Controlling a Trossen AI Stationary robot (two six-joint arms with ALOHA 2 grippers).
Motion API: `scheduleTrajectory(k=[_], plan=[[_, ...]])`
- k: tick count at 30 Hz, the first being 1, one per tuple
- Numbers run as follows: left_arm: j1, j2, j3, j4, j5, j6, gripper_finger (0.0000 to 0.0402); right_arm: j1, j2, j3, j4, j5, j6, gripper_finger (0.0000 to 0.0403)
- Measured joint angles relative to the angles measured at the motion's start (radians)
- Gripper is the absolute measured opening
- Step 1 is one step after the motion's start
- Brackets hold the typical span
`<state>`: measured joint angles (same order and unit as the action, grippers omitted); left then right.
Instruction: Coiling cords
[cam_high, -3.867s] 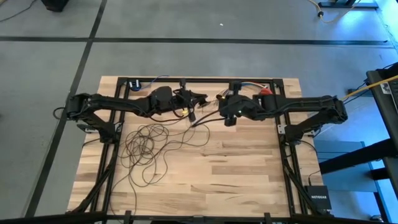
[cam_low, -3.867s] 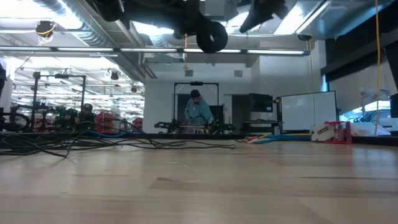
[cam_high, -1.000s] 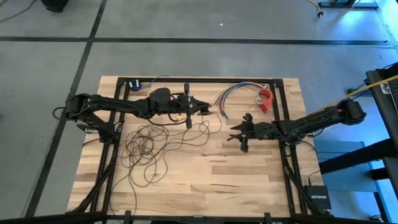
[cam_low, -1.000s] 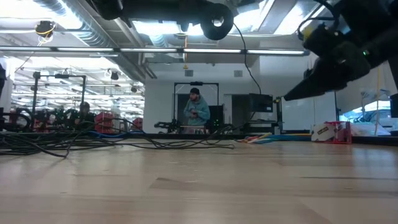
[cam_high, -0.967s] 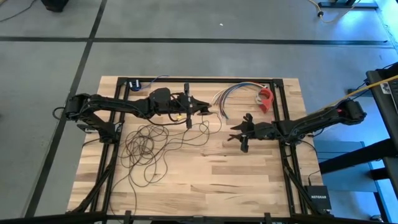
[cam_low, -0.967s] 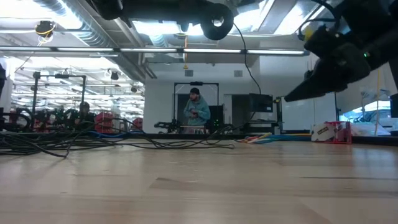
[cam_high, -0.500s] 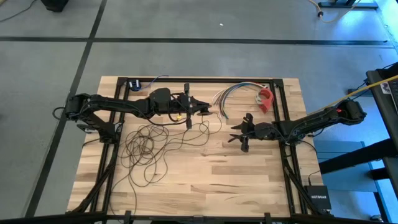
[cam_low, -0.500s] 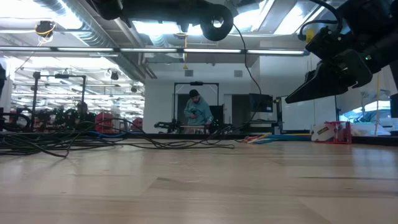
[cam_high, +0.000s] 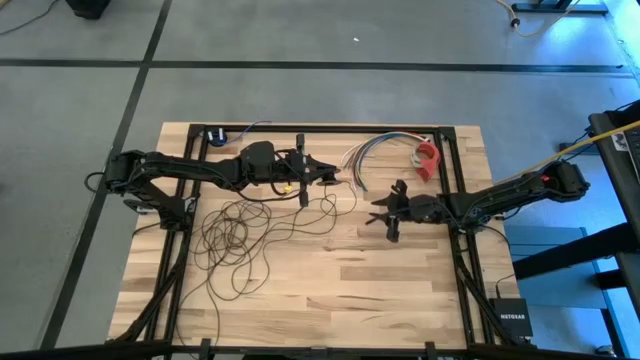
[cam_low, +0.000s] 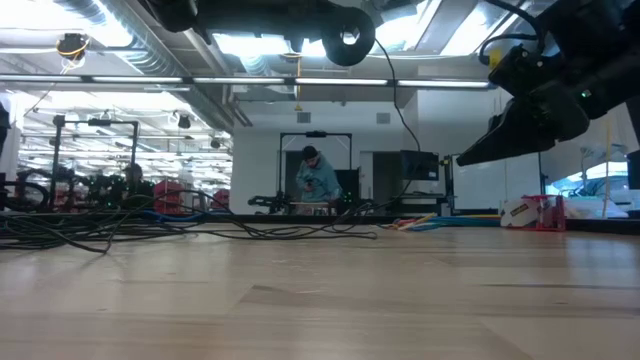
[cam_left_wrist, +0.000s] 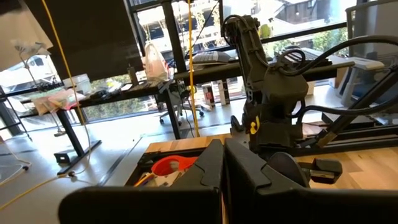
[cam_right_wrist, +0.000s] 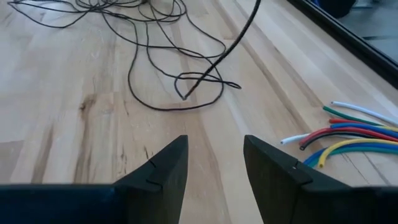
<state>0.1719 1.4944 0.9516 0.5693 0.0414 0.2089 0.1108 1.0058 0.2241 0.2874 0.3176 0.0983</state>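
The cords (cam_high: 240, 238) lie in loose loops on the left half of the wooden table (cam_high: 400, 280), one strand rising to the left gripper (cam_high: 330, 177); that gripper hangs above the table's back middle, fingers pressed together on the cords; the right gripper (cam_high: 379, 211) hovers right of centre, fingers spread and empty, near the coloured wires (cam_high: 375, 150).

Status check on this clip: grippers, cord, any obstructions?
Left gripper shut, raised over the table's far side. Right gripper open, empty. Cord loose, uncoiled. Multicoloured wires beside right gripper.
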Motion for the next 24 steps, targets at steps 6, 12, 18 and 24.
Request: scheduleTrajectory(k=[6, 12, 18, 24], plan=[[0.000, 0.000, 0.000, 0.000, 0.000, 0.000, 0.0001, 0.000, 0.000, 0.001, 0.082, 0.028, -0.001, 0.0161], [0.000, 0.000, 0.000, 0.009, 0.000, -0.008, 0.0001, 0.000, 0.000, 0.025, 0.365, 0.082, -0.057, 0.0161], [0.000, 0.000, 0.000, 0.015, 0.043, -0.022, 0.0001, 0.000, 0.000, 0.150, 0.478, -0.007, -0.320, 0.0161], [-0.009, 0.002, 0.010, 0.017, 0.166, -0.060, 0.0001, 0.000, 0.000, 0.280, 0.454, 0.106, -0.578, 0.0161]])
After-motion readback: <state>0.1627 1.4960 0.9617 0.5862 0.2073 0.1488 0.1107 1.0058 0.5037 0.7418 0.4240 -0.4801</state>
